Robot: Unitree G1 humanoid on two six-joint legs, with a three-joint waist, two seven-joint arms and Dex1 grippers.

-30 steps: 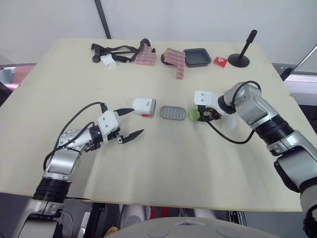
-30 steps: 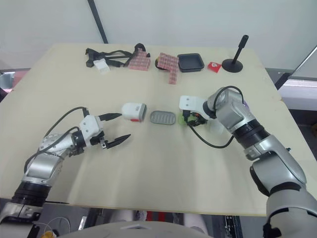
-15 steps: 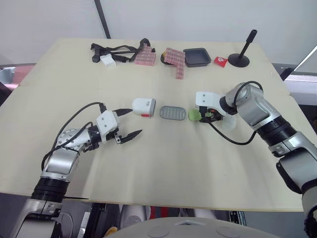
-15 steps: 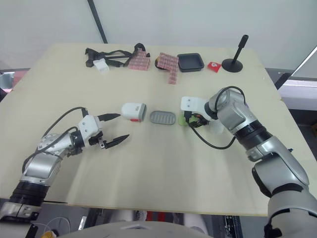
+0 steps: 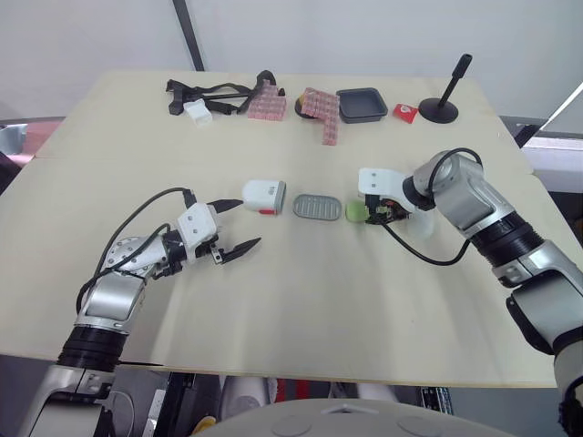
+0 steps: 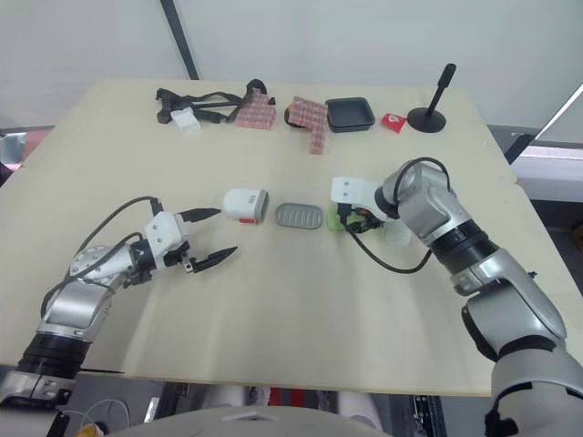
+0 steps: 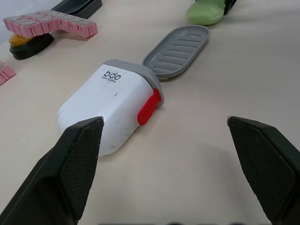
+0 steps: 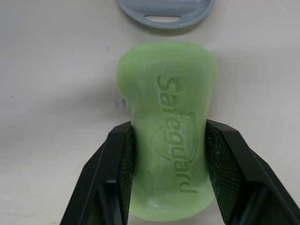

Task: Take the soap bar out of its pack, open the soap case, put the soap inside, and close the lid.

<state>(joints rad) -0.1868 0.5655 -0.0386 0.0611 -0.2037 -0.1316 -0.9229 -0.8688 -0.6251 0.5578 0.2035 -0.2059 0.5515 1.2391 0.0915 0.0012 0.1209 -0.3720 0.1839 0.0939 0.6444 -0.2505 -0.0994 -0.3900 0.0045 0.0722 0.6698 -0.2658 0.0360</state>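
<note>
A green soap bar (image 8: 167, 126) stamped "Safeguard" sits between the two black fingers of my right gripper (image 5: 369, 211), which is shut on it just right of the grey ribbed tray (image 5: 317, 207) at the table's middle. The soap (image 5: 355, 211) rests on or just above the tabletop. To the tray's left lies the white soap case (image 5: 265, 196) with a red latch, on its side; in the left wrist view the case (image 7: 110, 103) and tray (image 7: 178, 50) lie ahead. My left gripper (image 5: 240, 225) stands open, near the case and slightly in front of it.
Along the far edge lie a black strap bundle (image 5: 208, 94), pink blocks (image 5: 321, 111), a black dish (image 5: 363, 104), a small red item (image 5: 406, 112) and a black stand (image 5: 444, 106). A translucent wrapper (image 5: 424, 221) lies right of my right gripper.
My right gripper with the soap has shifted slightly back and forth beside the grey tray. The left arm has not moved.
</note>
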